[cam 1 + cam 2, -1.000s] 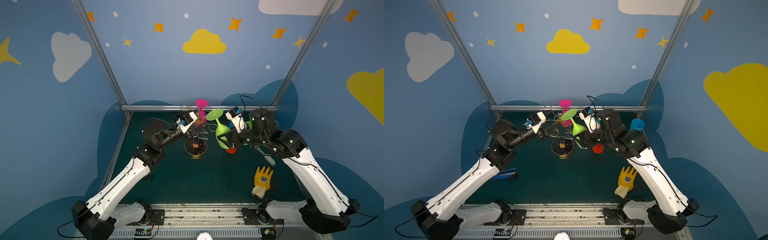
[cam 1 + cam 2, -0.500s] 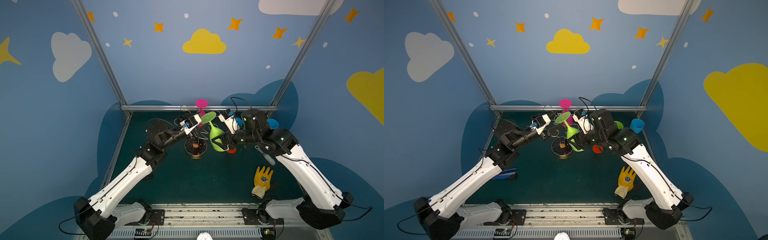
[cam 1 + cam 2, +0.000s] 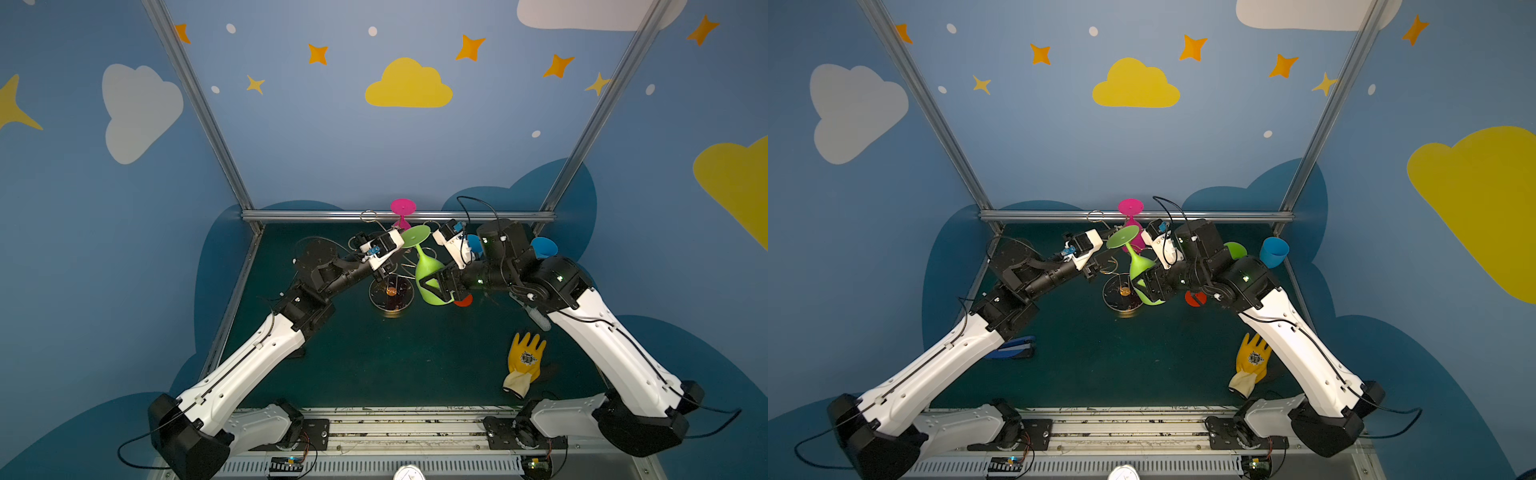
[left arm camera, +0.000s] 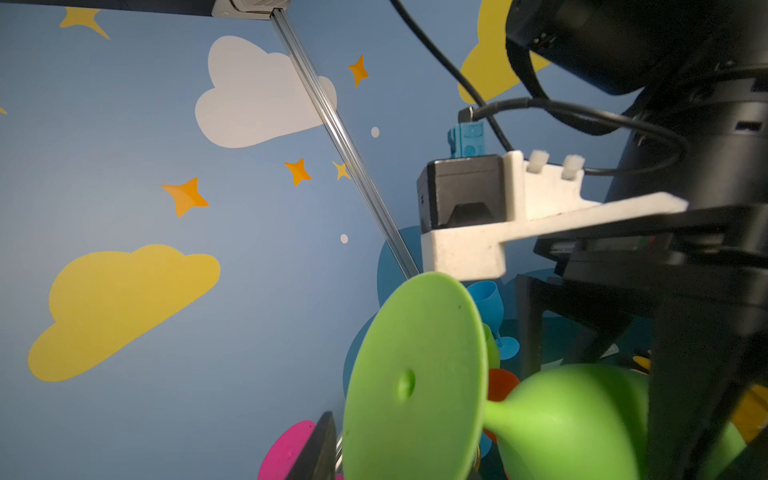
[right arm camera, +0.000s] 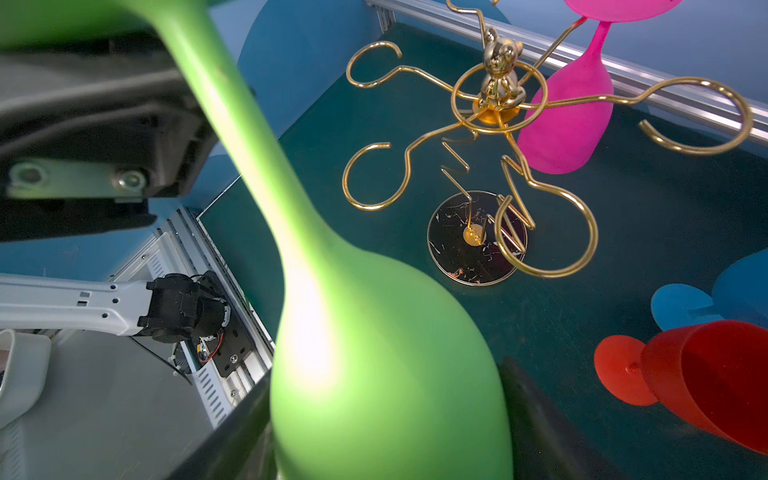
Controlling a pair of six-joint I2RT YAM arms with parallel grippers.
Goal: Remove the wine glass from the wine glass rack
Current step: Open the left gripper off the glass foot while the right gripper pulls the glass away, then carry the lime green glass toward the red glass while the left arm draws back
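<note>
My right gripper (image 3: 436,286) (image 3: 1148,286) (image 5: 386,436) is shut on the bowl of a green wine glass (image 3: 428,270) (image 3: 1138,266) (image 5: 374,353). The glass is tilted with its foot (image 4: 415,374) up, beside the wine glass rack (image 3: 391,293) (image 3: 1121,293) (image 5: 478,237). The rack is gold wire with a bear on top and a round dark base. In the right wrist view the glass is clear of the loops. A pink wine glass (image 3: 402,208) (image 5: 569,116) hangs on a rear arm. My left gripper (image 3: 392,266) (image 3: 1102,264) sits near the green foot. One finger (image 4: 318,449) shows; the foot hides the rest.
A red glass (image 3: 463,300) (image 5: 706,382) lies on the mat right of the rack. A blue glass (image 3: 1273,251) and another green one (image 3: 1235,249) are at the back right. A yellow glove (image 3: 525,357) lies front right, a blue object (image 3: 1013,349) front left. A metal rail (image 3: 316,215) runs along the back.
My right gripper has carried the green glass a little to the left, closer to the rack. My left gripper has edged right toward the glass's foot.
</note>
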